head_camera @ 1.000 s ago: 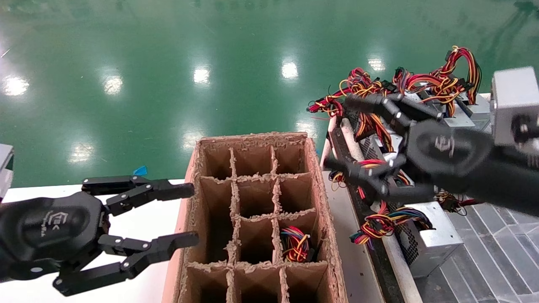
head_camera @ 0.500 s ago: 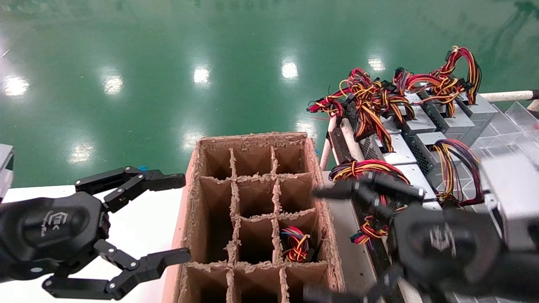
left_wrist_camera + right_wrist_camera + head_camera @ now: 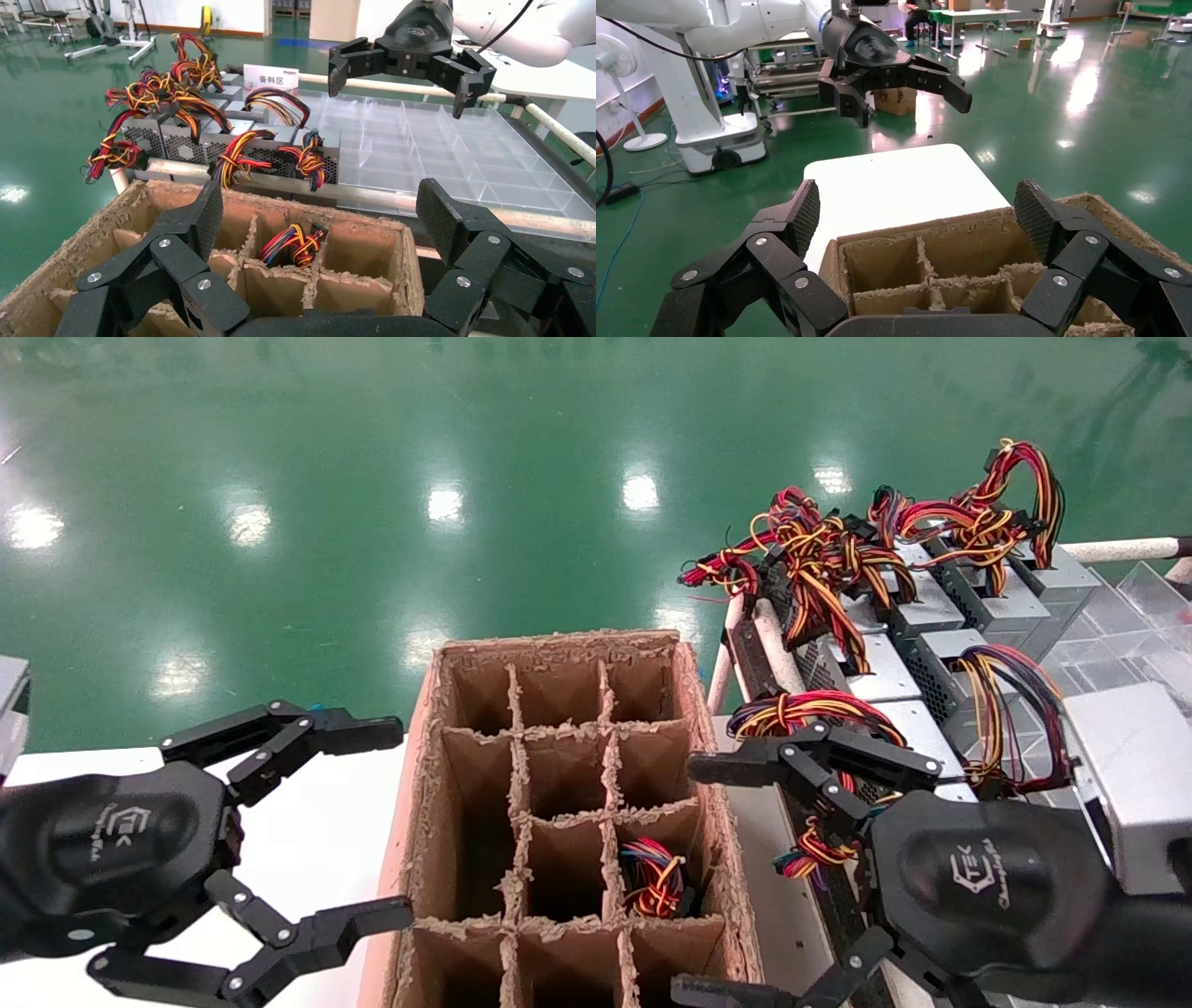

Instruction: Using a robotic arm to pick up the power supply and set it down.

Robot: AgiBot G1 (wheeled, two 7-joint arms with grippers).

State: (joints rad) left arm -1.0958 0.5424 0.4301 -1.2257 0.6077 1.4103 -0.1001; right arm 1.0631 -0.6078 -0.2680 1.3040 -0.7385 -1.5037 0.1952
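Holding one wire bundle (image 3: 652,877), cardboard crate (image 3: 703,728)

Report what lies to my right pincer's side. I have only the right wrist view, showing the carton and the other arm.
Observer: A row of grey power supplies with red-and-yellow wires sits on a rack to the right of the carton.
Operator: Say where my pincer stands against them.
Observer: In the head view the right pincer is open and empty, by the carton's right wall, short of the supplies.
Operator: Check the carton's cells.
Observer: One right-column cell holds a wire bundle. The left pincer hangs open over the white table.
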